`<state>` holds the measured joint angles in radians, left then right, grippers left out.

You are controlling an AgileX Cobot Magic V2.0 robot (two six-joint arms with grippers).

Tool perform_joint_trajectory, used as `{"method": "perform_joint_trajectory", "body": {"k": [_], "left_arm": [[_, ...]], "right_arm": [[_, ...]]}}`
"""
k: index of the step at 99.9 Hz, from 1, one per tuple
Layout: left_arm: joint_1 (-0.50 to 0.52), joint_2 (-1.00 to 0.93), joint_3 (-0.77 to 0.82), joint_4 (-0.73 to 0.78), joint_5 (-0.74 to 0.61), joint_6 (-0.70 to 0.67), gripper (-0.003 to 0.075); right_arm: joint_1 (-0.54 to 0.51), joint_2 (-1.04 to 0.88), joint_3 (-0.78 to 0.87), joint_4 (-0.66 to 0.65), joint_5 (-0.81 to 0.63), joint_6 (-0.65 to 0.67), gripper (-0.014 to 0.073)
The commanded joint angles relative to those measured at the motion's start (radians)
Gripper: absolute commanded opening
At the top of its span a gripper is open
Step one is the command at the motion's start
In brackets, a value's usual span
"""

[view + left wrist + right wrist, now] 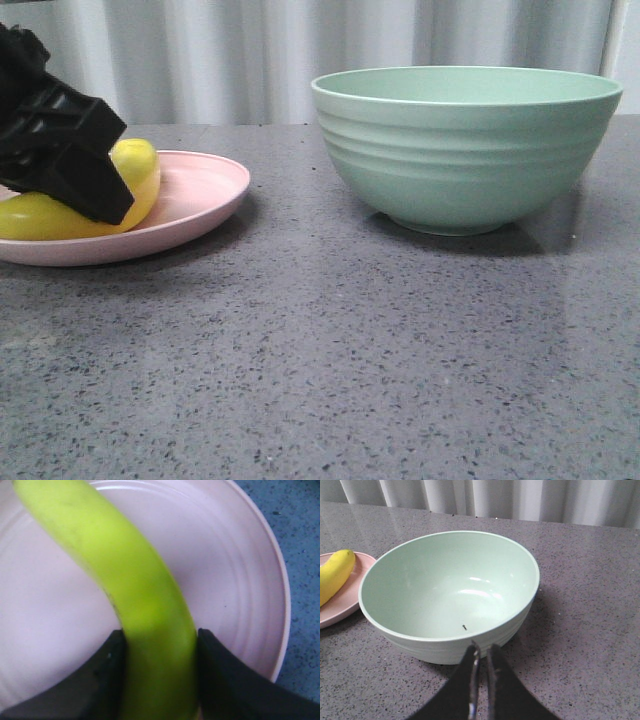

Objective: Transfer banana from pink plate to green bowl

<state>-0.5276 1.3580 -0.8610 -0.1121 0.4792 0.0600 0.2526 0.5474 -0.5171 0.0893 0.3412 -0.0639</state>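
The yellow banana lies on the pink plate at the table's left. My left gripper comes down over its middle and hides part of it. In the left wrist view the gripper is shut on the banana, both black fingers pressed against its sides, with the plate underneath. The green bowl stands empty at the right, apart from the plate. My right gripper hovers shut just outside the bowl's rim, holding nothing. It is out of the front view.
A grey speckled tabletop stretches between plate and bowl and toward the front. A pale curtain hangs behind the table. The bowl's inside wall carries a tiny dark speck.
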Motion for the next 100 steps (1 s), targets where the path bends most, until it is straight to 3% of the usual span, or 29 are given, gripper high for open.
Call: {"method": "perform_joint_trajectory", "body": {"k": [1, 15, 32, 39, 65, 100], "left_arm": [[-0.022, -0.046, -0.068, -0.005, -0.01, 0.001, -0.0018], [-0.098, -0.071, -0.134, -0.005, 0.034, 0.001, -0.0019], [-0.243, -0.109, -0.19, -0.005, 0.077, 0.003, -0.0019], [-0.304, -0.128, -0.198, -0.003, 0.079, 0.003, -0.0019], [-0.46, -0.147, -0.223, 0.015, 0.059, 0.003, -0.0019], [-0.473, -0.147, -0.223, 0.015, 0.052, 0.003, -0.0019]], "right_arm": [[0.003, 0.012, -0.07, 0.001, -0.031, -0.008, -0.005], [0.003, 0.047, -0.158, 0.026, 0.086, -0.008, 0.0006], [0.003, 0.128, -0.249, 0.144, 0.198, -0.008, 0.0237], [0.003, 0.165, -0.286, 0.209, 0.228, -0.008, 0.0281], [0.01, 0.327, -0.433, 0.393, 0.31, -0.009, 0.0283], [0.131, 0.598, -0.56, 0.434, 0.245, -0.009, 0.0283]]}}
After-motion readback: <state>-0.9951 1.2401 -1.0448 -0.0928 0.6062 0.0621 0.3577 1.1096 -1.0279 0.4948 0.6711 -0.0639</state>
